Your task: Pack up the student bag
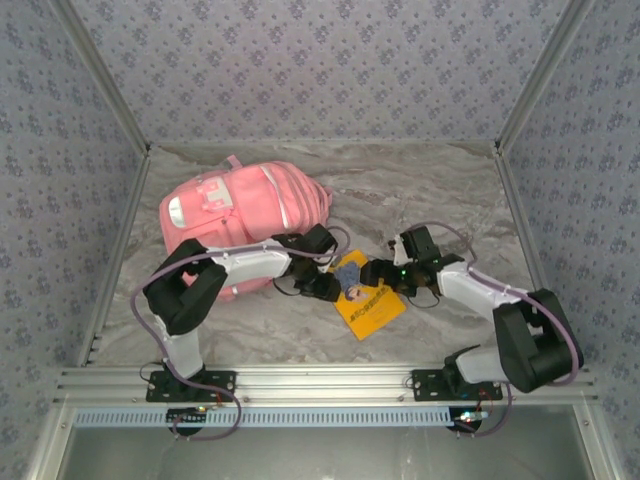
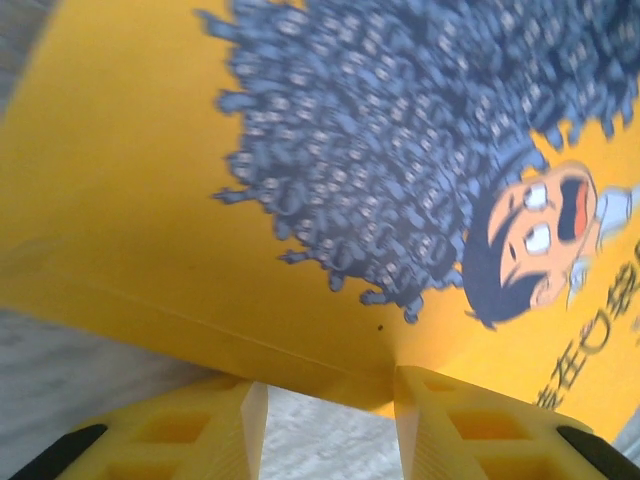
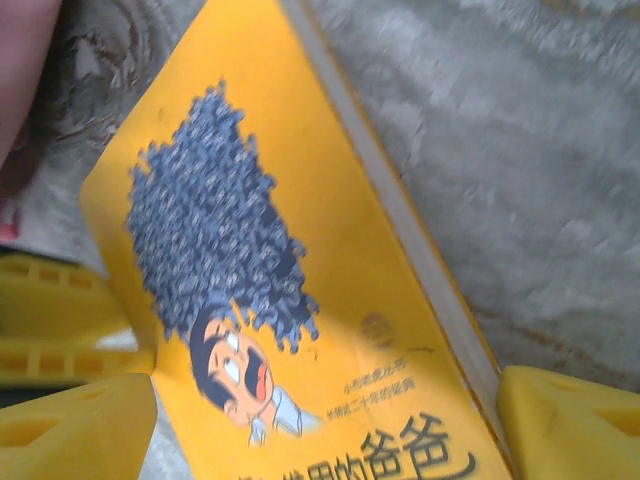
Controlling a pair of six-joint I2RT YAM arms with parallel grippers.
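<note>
Where walls papered in a small blue-grey print close in the back and both sides, a grey, marble-veined table carries one bag and one book, with an aluminium rail along its near edge. The single student bag, pink with white trim, lies pockets-up at the far left of the table. The one yellow book lies just to its right, nearer the rail, its cover showing a shouting cartoon boy under a grey crowd. Two grippers meet at it. The left gripper has its yellow fingers apart, tips at the book's edge, bare table between them. The right gripper stands wide, one finger on either side of the book; whether they touch it cannot be told.
</note>
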